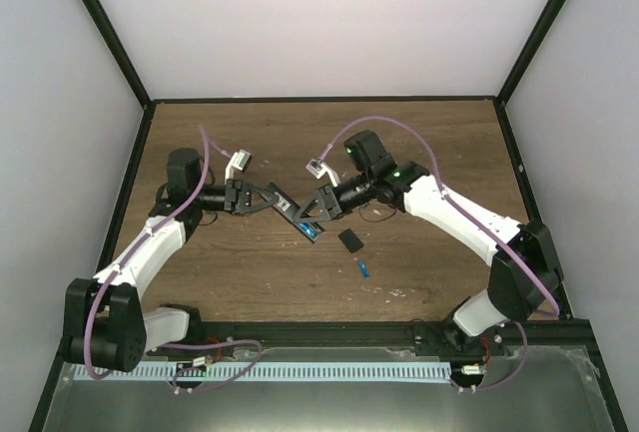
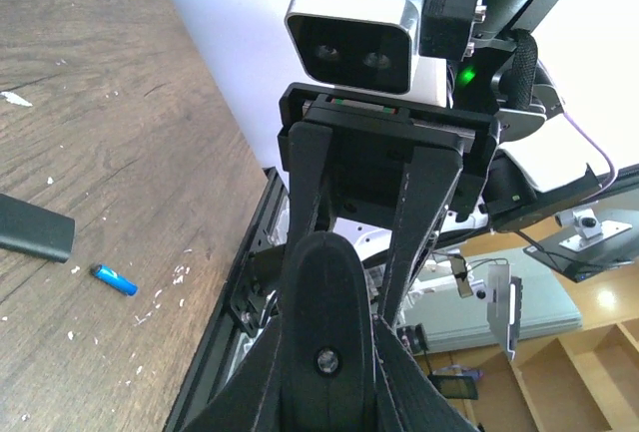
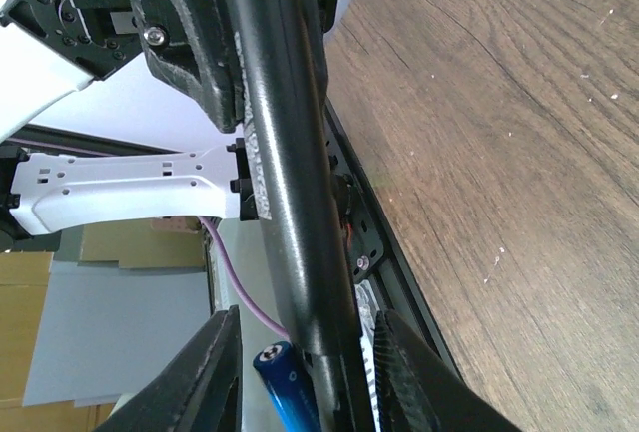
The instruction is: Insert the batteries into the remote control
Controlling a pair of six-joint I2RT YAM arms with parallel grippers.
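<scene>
Black jaws of the left gripper (image 1: 262,197) were clamped on one end of a slim black rectangular remote control (image 1: 292,213) over the brown wooden table (image 1: 429,153), while the jaws of the right gripper (image 1: 321,215) stood apart astride its other end and one bright blue cylindrical battery (image 3: 283,377), a second battery (image 1: 365,270) lying loose on the table.

The table (image 1: 250,153) is seen from above and behind, looking steeply down, so that the whole top is taken in. The left wrist view is set very close and faces the right arm's wrist camera (image 2: 359,38). The right wrist view is set close along the remote (image 3: 290,203), facing the left arm (image 3: 120,188). A loose battery (image 1: 364,270) is shared by the top and left wrist views.
</scene>
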